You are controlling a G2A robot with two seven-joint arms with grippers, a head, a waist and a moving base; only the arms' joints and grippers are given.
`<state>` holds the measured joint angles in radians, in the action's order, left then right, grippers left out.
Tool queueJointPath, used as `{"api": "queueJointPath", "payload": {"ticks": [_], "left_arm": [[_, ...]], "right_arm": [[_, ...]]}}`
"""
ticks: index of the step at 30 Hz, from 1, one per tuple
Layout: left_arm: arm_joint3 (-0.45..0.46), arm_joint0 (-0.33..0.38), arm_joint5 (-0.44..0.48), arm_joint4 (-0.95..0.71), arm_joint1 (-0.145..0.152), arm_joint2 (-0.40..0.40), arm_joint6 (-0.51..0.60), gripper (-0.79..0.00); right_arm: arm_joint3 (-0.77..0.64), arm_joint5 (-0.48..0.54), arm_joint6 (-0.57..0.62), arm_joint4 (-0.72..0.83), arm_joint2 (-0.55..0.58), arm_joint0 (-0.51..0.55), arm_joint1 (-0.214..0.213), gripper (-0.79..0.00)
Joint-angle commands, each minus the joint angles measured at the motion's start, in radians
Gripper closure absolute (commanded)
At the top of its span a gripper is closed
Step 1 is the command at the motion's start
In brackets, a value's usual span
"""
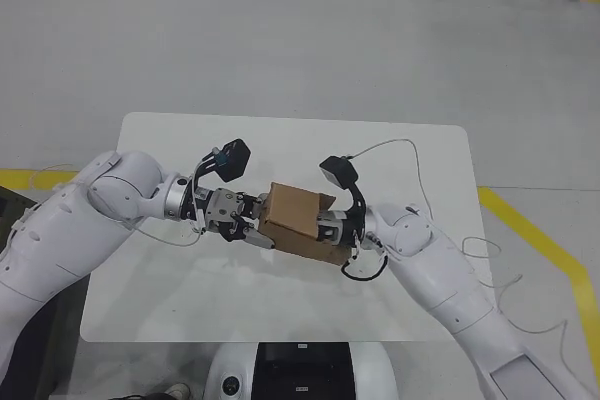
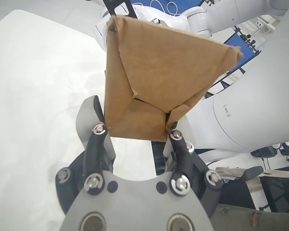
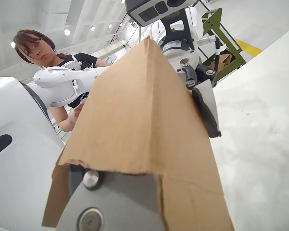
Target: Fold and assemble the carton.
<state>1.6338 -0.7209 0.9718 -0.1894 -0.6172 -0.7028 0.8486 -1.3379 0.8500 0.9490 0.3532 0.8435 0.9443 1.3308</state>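
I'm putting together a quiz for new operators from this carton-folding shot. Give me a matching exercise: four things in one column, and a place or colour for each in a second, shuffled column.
Things:
1. carton
2. left gripper
3. right gripper
4. table

Places and colours:
A. white, beneath both arms
B. at the carton's folded end, one finger on each side
C. brown, held between the two arms
D. at the carton's other end, partly under cardboard

Pairs: 1-C, 2-B, 3-D, 4-A
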Motion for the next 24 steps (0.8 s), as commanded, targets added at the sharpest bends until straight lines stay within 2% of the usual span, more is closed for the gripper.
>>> {"api": "queueJointPath", "payload": {"ticks": [1, 15, 20, 23, 24], "left_arm": [[-0.004, 0.009, 0.003, -0.004, 0.001, 0.009, -0.004, -0.376], [-0.031, 0.056, 0.026, -0.025, 0.011, 0.068, -0.027, -0.372], [-0.029, 0.069, 0.026, -0.030, 0.015, 0.088, -0.026, -0.376], [-0.027, 0.079, 0.026, -0.031, 0.017, 0.098, -0.026, -0.391], [-0.026, 0.082, 0.026, -0.032, 0.017, 0.101, -0.026, -0.428]], "right_arm": [[0.005, -0.002, -0.003, -0.008, 0.000, -0.002, 0.000, 0.000], [-0.041, -0.027, 0.011, -0.030, 0.071, 0.050, -0.033, 0.000], [-0.056, -0.028, -0.002, -0.019, 0.055, 0.048, -0.030, 0.000], [-0.047, -0.024, -0.019, -0.018, 0.034, 0.036, -0.023, 0.000], [-0.043, -0.021, -0.028, -0.015, 0.026, 0.033, -0.020, 0.000]]}}
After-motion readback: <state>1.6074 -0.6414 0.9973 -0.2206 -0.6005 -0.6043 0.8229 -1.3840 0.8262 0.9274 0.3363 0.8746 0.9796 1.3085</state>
